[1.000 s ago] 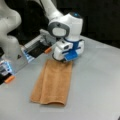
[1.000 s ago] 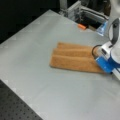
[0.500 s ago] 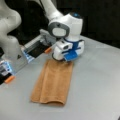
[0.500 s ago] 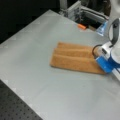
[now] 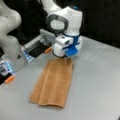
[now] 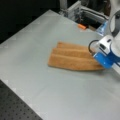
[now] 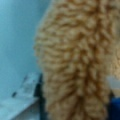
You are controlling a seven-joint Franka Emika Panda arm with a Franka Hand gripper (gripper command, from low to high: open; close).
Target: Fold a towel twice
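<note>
I'm looking at the towel (image 5: 52, 83) lying mostly on the grey table (image 5: 100, 87), already folded into a long narrow strip with layered edges showing along its length. In a front view the strip is running from the bottom left up toward the gripper (image 5: 67, 57), which is sitting right at its far short end. In a front view the towel (image 6: 72, 59) is stretching left from the gripper (image 6: 98, 65), and the stepped layers are fanning out at the end away from the jaws. The blue fingers (image 6: 106, 60) are holding up the towel's right end, a little above the table (image 6: 37, 42).

In the wrist view the terry pile of the towel (image 7: 77, 60) is filling most of the frame, bunched between the jaws, with a pale finger (image 7: 27, 87) at lower left and a blue one at lower right. So I'm reading the jaws as clenched on the towel's end. An orange object (image 6: 81, 26) is lying beyond the jaws near the table's far edge.
</note>
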